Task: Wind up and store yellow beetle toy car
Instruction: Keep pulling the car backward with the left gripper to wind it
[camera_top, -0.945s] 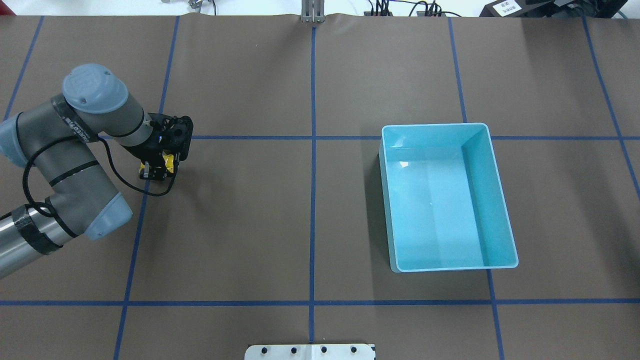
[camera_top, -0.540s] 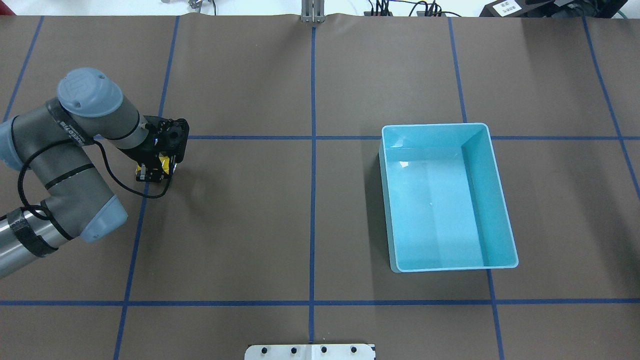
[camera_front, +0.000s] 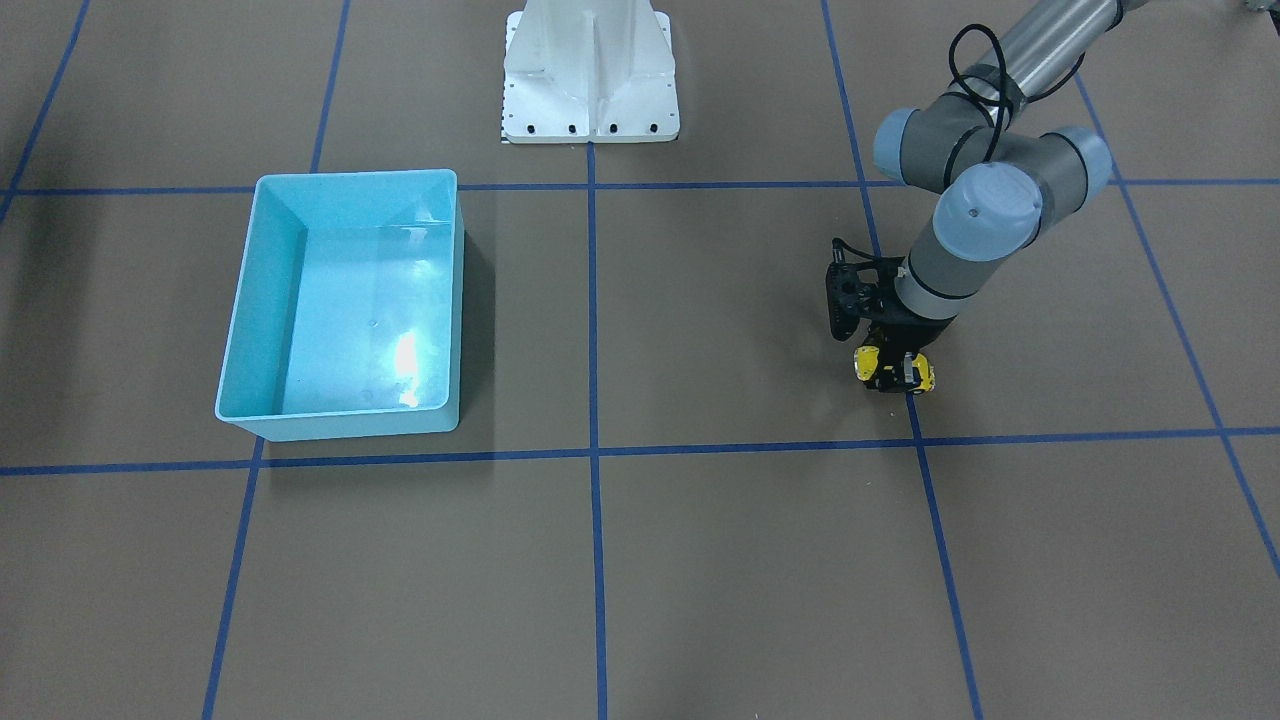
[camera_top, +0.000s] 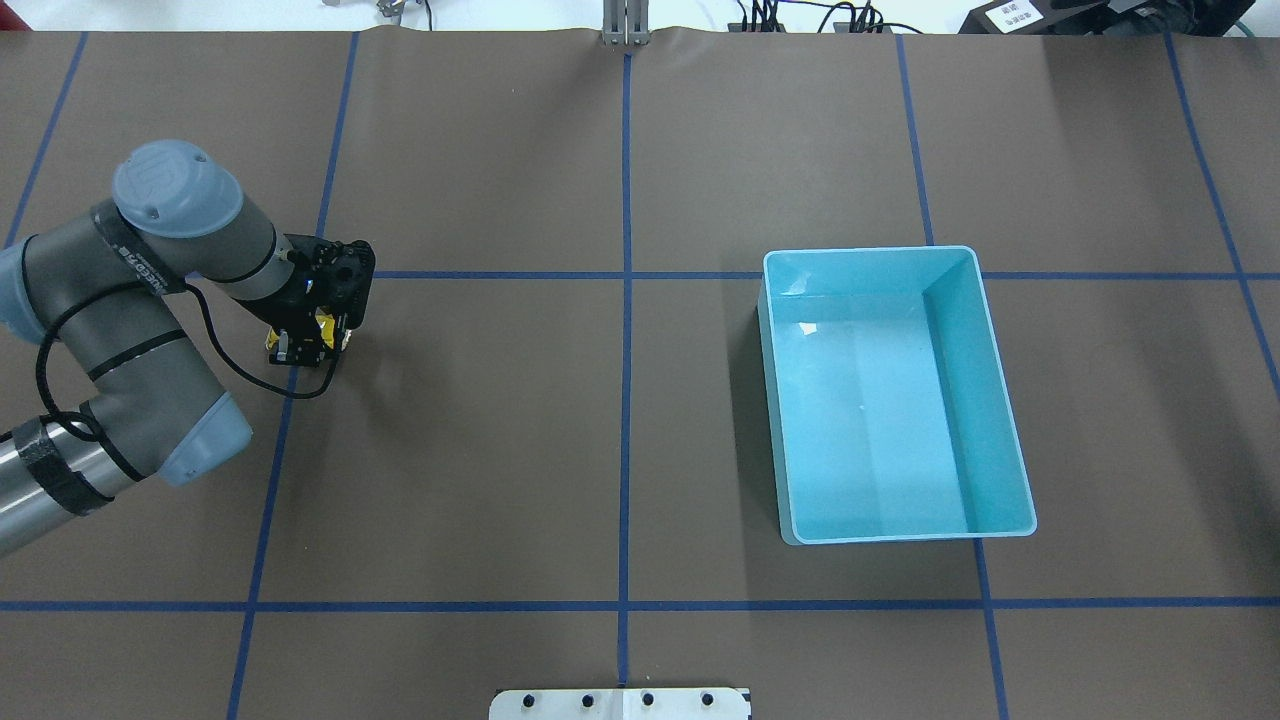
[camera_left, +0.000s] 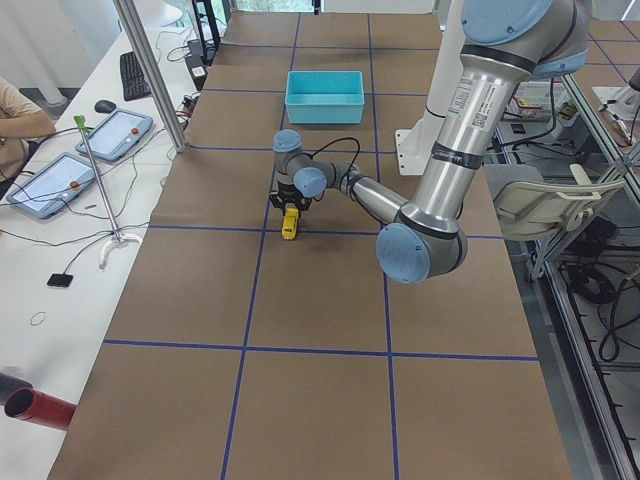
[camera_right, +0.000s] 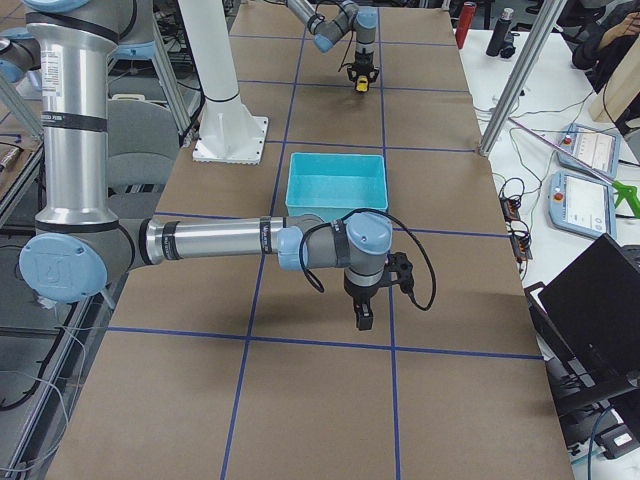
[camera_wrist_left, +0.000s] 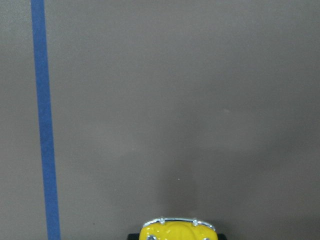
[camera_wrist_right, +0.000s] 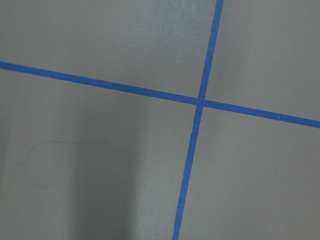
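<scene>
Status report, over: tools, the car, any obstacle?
Left tool shut on car, car on the table. Right tool hangs over the table; open or shut, cannot tell. No obstacle seen toward bin.

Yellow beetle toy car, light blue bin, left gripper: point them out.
yellow beetle toy car (camera_wrist_left: 177, 231), left wrist view, yellow body.
light blue bin (camera_top: 980, 400), overhead view, inner side wall.
left gripper (camera_top: 305, 346), overhead view, between fingertips.
</scene>
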